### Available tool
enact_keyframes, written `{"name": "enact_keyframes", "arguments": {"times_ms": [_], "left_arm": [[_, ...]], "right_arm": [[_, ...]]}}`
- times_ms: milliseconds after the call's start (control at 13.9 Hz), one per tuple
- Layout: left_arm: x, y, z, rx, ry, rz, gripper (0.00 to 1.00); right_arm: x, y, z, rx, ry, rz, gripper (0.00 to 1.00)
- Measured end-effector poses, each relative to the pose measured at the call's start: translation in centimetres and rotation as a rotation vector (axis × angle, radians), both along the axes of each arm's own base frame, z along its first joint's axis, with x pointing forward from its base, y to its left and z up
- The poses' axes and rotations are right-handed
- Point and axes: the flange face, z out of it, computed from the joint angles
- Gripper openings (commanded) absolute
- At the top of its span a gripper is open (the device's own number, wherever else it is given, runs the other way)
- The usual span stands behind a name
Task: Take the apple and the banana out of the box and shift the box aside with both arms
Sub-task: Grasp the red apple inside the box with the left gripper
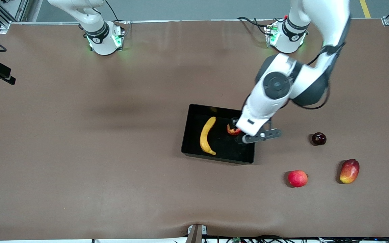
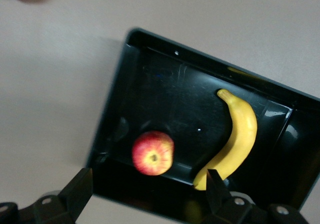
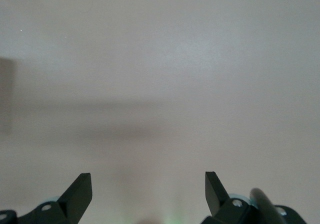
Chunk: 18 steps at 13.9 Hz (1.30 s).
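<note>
The black tray (image 1: 214, 158) sits mid-table. The yellow banana (image 1: 207, 135) lies in it, and the small red-and-yellow apple (image 1: 232, 130) lies in it beside the banana, toward the left arm's end. My left gripper (image 1: 241, 136) hangs over the tray's wall at that end. In the left wrist view the left gripper (image 2: 148, 194) is open and empty, with the apple (image 2: 153, 153), banana (image 2: 240, 134) and tray (image 2: 165, 89) below it. My right gripper (image 3: 148, 191) is open and empty over bare table. It is at the left edge of the front view.
Three loose fruits lie on the brown table toward the left arm's end: a dark red round one (image 1: 318, 138), a red round one (image 1: 297, 178) and a red-yellow mango (image 1: 349, 171). Both arm bases stand along the table's edge farthest from the front camera.
</note>
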Motion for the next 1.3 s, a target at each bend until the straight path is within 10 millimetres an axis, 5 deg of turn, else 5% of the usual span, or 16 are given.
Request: {"name": "enact_keyframes", "arguments": {"times_ms": [288, 1081, 1297], "left_arm": [[-0.9, -2.2, -6.7, 0.019, 0.068, 0.003, 1.0], [-2.7, -1.3, -15.2, 0.138, 0.158, -0.01, 1.0], [-3.1, -1.7, -16.3, 0.151, 0.164, -0.004, 0.11]], "right_arm": [[0.0, 0.0, 0.0, 0.0, -0.001, 0.001, 1.0], [0.0, 0.2, 0.0, 0.0, -0.002, 0.004, 1.0], [0.0, 0.2, 0.0, 0.0, -0.002, 0.004, 1.0]]}}
